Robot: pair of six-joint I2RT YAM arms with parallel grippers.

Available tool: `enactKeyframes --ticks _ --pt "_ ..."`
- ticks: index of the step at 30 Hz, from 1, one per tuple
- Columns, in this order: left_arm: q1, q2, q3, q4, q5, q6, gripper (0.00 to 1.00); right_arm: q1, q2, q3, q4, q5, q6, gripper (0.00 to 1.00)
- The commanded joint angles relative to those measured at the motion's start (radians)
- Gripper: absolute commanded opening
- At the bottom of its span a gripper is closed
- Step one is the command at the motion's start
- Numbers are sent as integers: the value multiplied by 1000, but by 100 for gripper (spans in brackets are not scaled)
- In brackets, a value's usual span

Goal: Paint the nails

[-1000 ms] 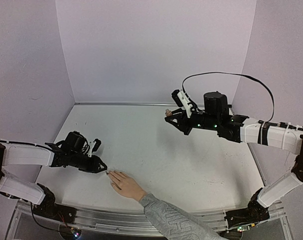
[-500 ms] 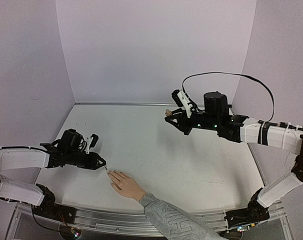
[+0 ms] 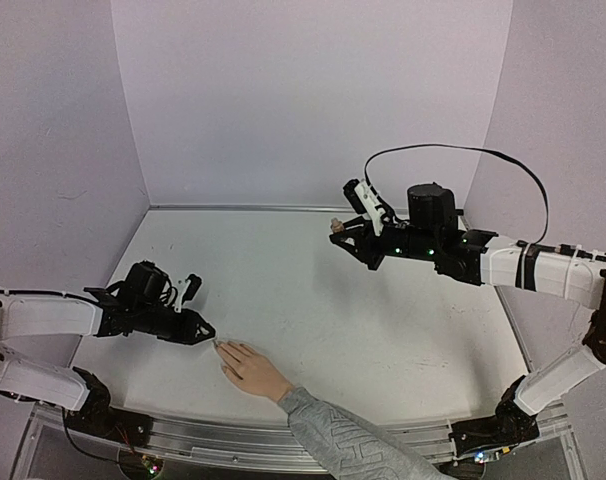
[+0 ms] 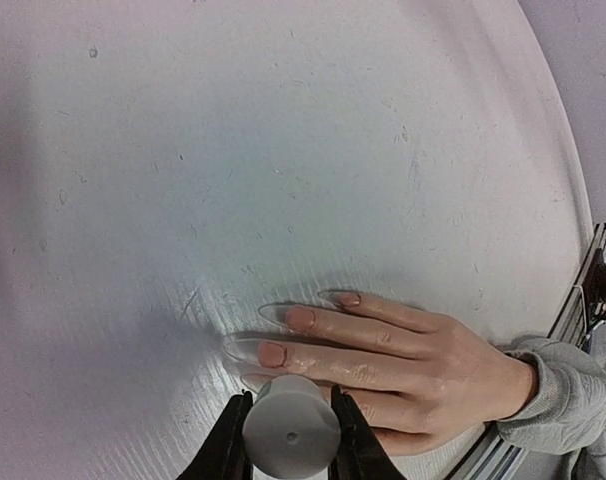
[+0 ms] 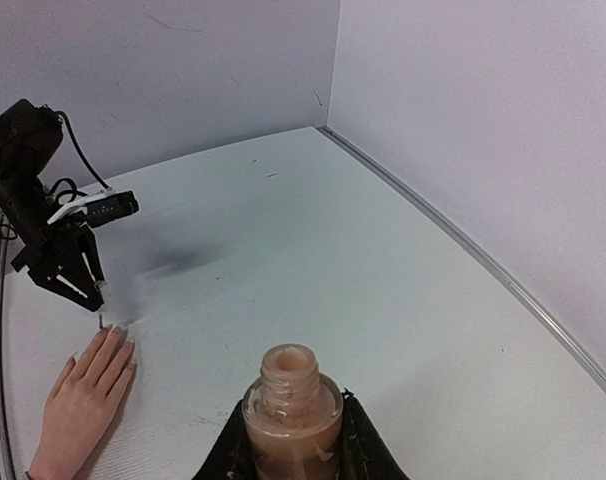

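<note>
The nails sit at the tips of a light-skinned hand that lies flat, palm down, on the near left part of the white table, fingers pointing left. In the left wrist view three nails show clearly, tinted a peachy pink with pale, glassy tips; the one nearest the camera is partly hidden. A grey patterned sleeve covers the arm, which comes in over the near edge of the table.

Just left of the fingertips is the left gripper, low over the table. Its jaws are clamped on a round white cap, held end-on to the wrist camera and covering part of the nearest finger. In the right wrist view a thin stem hangs from the cap towards the fingertips – whether it touches a nail cannot be told.

Well apart, at the far right and raised above the table, the right gripper is closed around a small glass bottle of tan liquid. The bottle stands upright between the fingers, its threaded neck open – no lid on it. A black cable arches over the right arm. Pale lilac walls close in the table on the left, far and right sides.
</note>
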Motion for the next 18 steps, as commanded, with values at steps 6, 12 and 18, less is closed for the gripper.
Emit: enactKeyframes --ticks 6,12,18 --pt "-5 19 35 42 12 21 0 -5 -11 7 50 -11 10 0" --pt "-5 28 40 42 -4 21 0 -4 -10 7 50 -13 10 0" --pt "-5 39 48 43 -16 23 0 -5 -5 8 49 -17 12 0"
